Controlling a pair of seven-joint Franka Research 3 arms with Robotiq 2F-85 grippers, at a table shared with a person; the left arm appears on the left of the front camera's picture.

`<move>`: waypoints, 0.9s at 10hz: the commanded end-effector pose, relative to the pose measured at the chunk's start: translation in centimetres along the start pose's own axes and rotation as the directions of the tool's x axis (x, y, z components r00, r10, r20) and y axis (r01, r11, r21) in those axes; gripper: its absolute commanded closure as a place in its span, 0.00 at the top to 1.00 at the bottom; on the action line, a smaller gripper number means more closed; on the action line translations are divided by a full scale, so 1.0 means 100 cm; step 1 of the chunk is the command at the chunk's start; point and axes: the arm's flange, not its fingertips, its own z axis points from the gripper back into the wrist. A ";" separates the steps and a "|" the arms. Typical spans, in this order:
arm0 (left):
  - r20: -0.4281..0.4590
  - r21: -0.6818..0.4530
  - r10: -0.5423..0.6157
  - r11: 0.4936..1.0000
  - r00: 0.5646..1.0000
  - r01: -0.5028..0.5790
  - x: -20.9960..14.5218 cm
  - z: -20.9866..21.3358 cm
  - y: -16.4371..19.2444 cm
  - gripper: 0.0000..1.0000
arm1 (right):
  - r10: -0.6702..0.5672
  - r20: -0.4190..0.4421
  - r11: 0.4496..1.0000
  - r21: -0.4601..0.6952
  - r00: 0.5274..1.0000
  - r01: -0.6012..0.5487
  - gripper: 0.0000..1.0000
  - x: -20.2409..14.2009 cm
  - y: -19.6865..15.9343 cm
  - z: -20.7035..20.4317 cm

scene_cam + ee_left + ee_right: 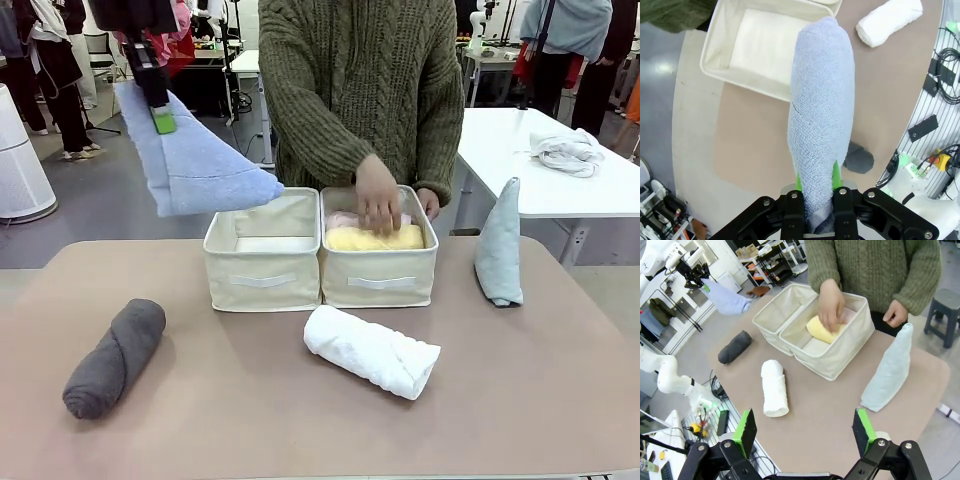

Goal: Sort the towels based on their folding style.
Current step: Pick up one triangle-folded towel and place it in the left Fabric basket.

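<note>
Left claw: The left claw (163,122) is pinched tight on the narrow end of the light blue cone towel (200,170), its green pads pressed into the terry.
Light blue cone towel: Held in the air above the counter (250,420), up and to the left of the left bin (262,265). In the left wrist view its far end lies over that bin's near rim.
Right claw: The right claw (805,432) hangs high over the counter's near right side, its 2 fingers spread wide and gripping nothing.
Bins: The 2 beige fabric bins stand touching, side by side, at the counter's middle.
Person: A person in a green knit sweater stands at the far side. 1 hand (378,195) presses on the yellow rolled towel (375,238) in the right bin (380,275), with a pink towel (342,218) just behind it.
White rolled towel: The white rolled towel (372,350) lies on the counter just in front of the right bin.
Dark grey rolled towel: The dark grey rolled towel (115,357) lies at the counter's left, well apart from the bins.
Grey-blue cone towel: The grey-blue cone towel (499,245) stands upright at the counter's right, near the right bin but apart from it.
</note>
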 end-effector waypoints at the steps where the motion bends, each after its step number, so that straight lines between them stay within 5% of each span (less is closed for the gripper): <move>1: -0.027 -0.013 -0.012 1.000 1.000 0.011 0.025 -0.001 0.004 0.20 | 0.004 0.008 1.000 0.012 1.000 -0.004 1.00 0.000 -0.001 0.000; 4: -0.031 0.028 -0.007 1.000 0.999 0.008 0.009 0.001 0.011 0.20 | 0.004 0.008 1.000 0.012 1.000 -0.004 1.00 0.000 -0.001 0.000; 5: -0.099 0.057 0.037 0.998 0.994 -0.031 -0.011 0.001 0.005 0.20 | 0.004 0.008 1.000 0.012 1.000 -0.004 1.00 0.000 -0.001 0.000; 6: -0.022 -0.019 -0.024 1.000 0.999 0.024 0.025 -0.018 0.005 0.20 | 0.004 0.008 1.000 0.012 1.000 -0.004 1.00 0.000 -0.001 0.000; 9: -0.009 -0.011 0.057 0.998 0.998 -0.057 0.003 -0.013 0.010 0.20 | 0.004 0.008 1.000 0.012 1.000 -0.004 1.00 0.000 -0.001 0.000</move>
